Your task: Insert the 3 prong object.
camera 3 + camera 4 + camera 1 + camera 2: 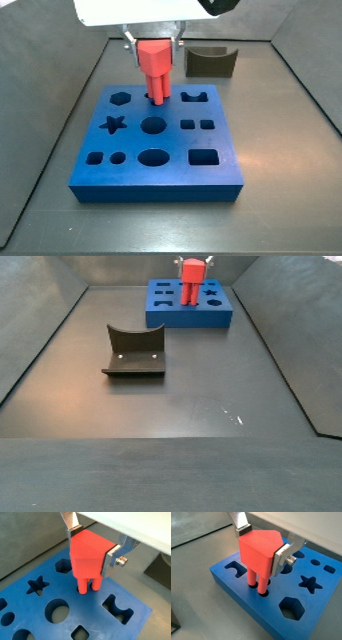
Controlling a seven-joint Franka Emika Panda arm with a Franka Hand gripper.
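Over the blue board (158, 140), the claw (154, 42) is clenched on the blocky upper body of the 3 prong object (155, 68), silver fingers (111, 558) pressed against its sides. That red piece stands upright, its thin prongs reaching down to the board's top face; in a wrist view (258, 559) their tips enter small holes. A dark grey U-shaped block (134, 352) sits well apart on the bench (201, 396).
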